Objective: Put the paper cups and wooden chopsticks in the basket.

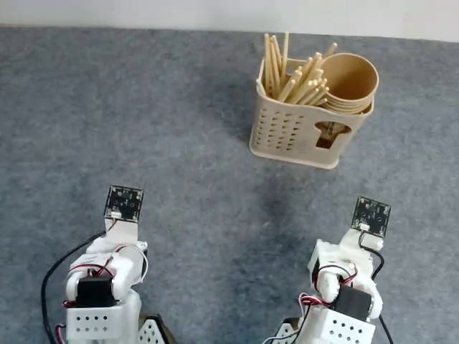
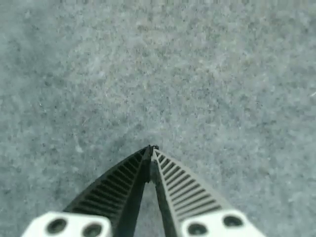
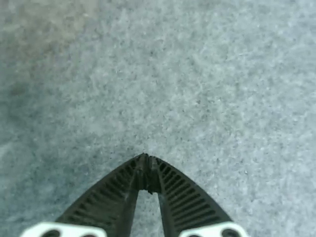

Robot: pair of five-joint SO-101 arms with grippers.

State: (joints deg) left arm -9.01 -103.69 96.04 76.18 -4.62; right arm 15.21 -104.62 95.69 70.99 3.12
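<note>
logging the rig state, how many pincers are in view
2. The left pincer is shut over the grey carpet, holding nothing. The right pincer is also shut over the carpet, holding nothing.

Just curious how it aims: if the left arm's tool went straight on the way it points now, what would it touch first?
Most likely the grey carpet below it. The left tool, shut, points down at a bare stretch of it with nothing in between; how far off it is remains unclear.
</note>
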